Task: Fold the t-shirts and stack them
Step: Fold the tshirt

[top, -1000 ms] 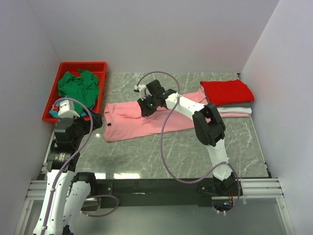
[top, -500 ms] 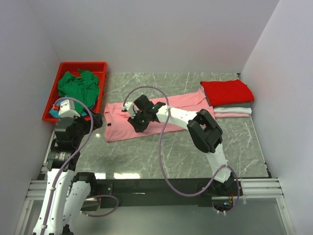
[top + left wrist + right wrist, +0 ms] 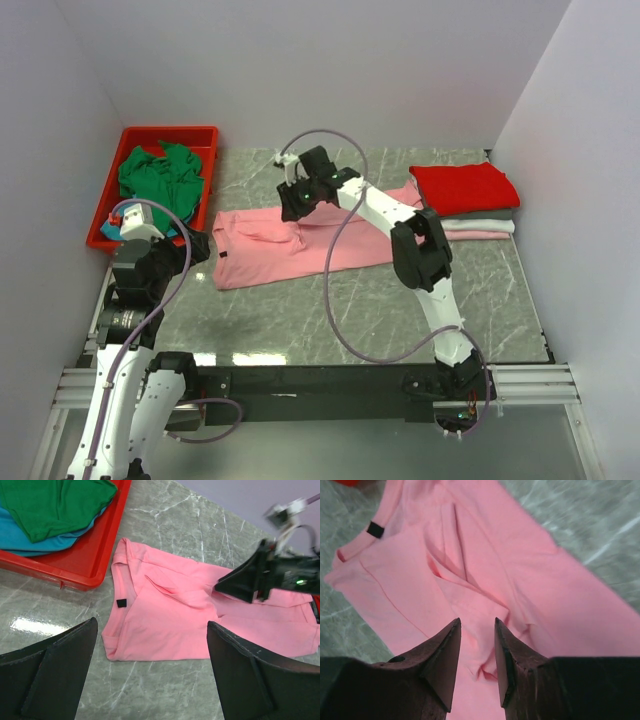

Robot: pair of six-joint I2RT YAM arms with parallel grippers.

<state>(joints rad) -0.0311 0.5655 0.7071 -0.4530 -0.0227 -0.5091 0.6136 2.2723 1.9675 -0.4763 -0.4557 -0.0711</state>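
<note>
A salmon pink t-shirt (image 3: pixel 290 250) lies spread on the marble table, wrinkled in the middle, its dark neck label (image 3: pixel 120 603) at the left. My right gripper (image 3: pixel 292 203) hovers over the shirt's far edge. In the right wrist view its jaws (image 3: pixel 477 621) stand apart just above a raised crease of pink cloth (image 3: pixel 485 570) and hold nothing. My left gripper (image 3: pixel 151 625) is wide open, up above the table near the shirt's left end. A folded red t-shirt (image 3: pixel 465 188) tops a stack at the right. Green (image 3: pixel 160 175) and teal (image 3: pixel 30 535) t-shirts lie in the bin.
The red plastic bin (image 3: pixel 135 135) sits at the far left against the wall. The folded stack has pale layers (image 3: pixel 480 225) under the red one and touches the pink shirt's right end. White walls close in on the table at left, back and right.
My right gripper swung toward the shirt's left middle, then drew back to its far edge while its jaws widened. The left arm has stayed put.
</note>
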